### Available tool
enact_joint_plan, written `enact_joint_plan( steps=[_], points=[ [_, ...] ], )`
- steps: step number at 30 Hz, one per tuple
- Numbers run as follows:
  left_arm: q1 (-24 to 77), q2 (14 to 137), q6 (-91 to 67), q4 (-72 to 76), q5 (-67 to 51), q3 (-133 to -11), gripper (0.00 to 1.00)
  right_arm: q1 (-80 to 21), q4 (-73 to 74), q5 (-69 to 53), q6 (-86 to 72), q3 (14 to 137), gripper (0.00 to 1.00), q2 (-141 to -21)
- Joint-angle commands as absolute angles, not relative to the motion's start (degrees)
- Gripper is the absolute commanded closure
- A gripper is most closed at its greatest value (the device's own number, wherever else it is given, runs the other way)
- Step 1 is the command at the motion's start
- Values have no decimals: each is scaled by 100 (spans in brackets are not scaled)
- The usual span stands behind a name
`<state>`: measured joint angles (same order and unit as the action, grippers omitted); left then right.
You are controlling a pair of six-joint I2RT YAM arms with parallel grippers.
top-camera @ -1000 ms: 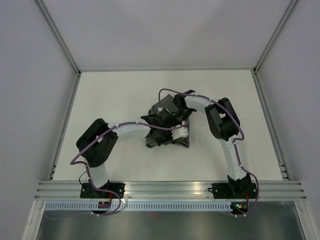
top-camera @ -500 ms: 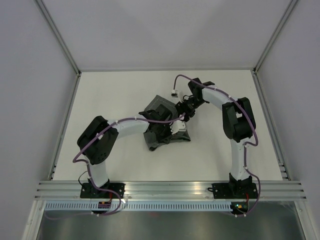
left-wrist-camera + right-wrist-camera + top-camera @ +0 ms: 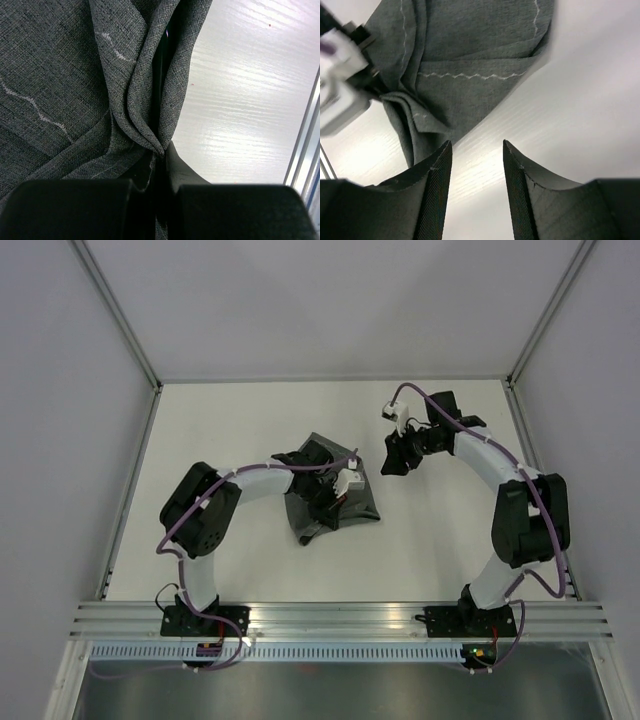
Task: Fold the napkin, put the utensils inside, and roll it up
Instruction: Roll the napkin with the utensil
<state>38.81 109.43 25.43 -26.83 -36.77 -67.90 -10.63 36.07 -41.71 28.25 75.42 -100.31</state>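
**Napkin: one, bunched near mid-surface; left arm gripping, right arm free**

Item 1, napkin. Dark grey cloth with a pale zigzag stitch line near its edges. It is lying rumpled on the white surface, roughly in the middle and a little toward the left arm's side. In my left wrist view the napkin is gathering into several upright folds that run down into the jaws. In my right wrist view the napkin is showing one flat layer with a stitched edge across it and a creased bundle at its left.

Item 2, left gripper. I am seeing it reaching over the cloth from the left. Up close the left gripper is pinching a fold of the napkin, with its jaws pressed together on the fabric.

Item 3, right gripper. It is hanging to the right of the napkin, apart from it. In its own view the right gripper is showing jaws spread wide, with only bare surface between them and the napkin's corner just beyond the tips.
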Motion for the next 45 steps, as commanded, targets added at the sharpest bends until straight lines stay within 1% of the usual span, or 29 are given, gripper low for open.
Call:
enact_joint_plan(
  steps=[1, 4, 6, 13, 17, 23, 32, 40, 45],
  points=[
    [3727, 11083, 2303, -2873, -4394, -7005, 98, -1099, 3006, -4526, 3470, 6911, 49, -9292],
    [3648, 11232, 2312, -3066, -4570, -7110, 98, -1221, 2935, -4501, 3998, 6373, 48, -8729],
    [3595, 11294, 2329, -3155, -4623, -7216, 98, -1537, 2909, -4308, 4297, 6153, 48, -8421],
    [3410, 11750, 2347, -3699, -4957, -7567, 98, -2899, 2085, -2990, 4456, 5072, 48, -7779],
    [3323, 11996, 2382, -4007, -5176, -7804, 98, -3628, 1672, -2516, 4386, 4843, 48, -7822],
    [3208, 12155, 2417, -4201, -5317, -7919, 98, -4191, 1143, -1970, 4447, 4763, 44, -8330],
    [3155, 12190, 2496, -4350, -5344, -7937, 98, -4289, 1160, -1969, 4509, 5273, 42, -9333],
    [3146, 12191, 2522, -4368, -5309, -7989, 98, -4289, 1134, -2100, 4395, 5423, 42, -9589],
    [3146, 12199, 2540, -4377, -5300, -8016, 98, -4289, 1248, -2188, 4412, 5493, 44, -9712]
  ],
)
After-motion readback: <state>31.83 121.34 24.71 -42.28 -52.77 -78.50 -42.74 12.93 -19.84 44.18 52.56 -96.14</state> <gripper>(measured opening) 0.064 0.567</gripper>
